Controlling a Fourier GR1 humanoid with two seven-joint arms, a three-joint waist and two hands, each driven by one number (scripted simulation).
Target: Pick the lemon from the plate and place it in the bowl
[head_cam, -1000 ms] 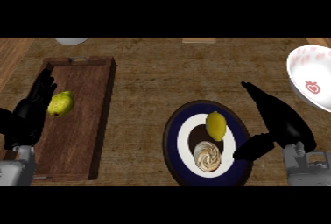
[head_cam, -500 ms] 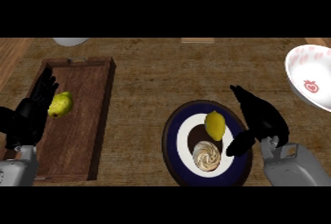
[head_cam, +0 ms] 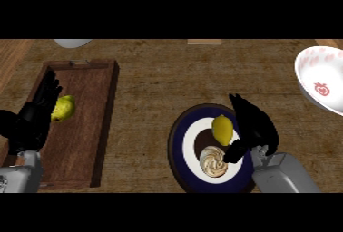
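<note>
Right hand (head_cam: 253, 129) sits over the right rim of the plate (head_cam: 179, 140), fingers straight and pointing up the view, thumb tucked in low towards the plate's middle; it holds nothing; the lemon (head_cam: 222, 129) lies on the plate's white centre just beside the fingers, whether touching cannot be told; below the lemon lies a swirled pastry (head_cam: 214, 162). This looks like the approach step, the grasp not yet made; the next move calls for the fingers and thumb to curl round the lemon, then a lift and a carry up and right to the bowl (head_cam: 321, 86), which stands well apart at the right edge. Left hand (head_cam: 35, 118) rests open over the wooden tray (head_cam: 87, 136), beside a second yellow fruit (head_cam: 63, 108).
</note>
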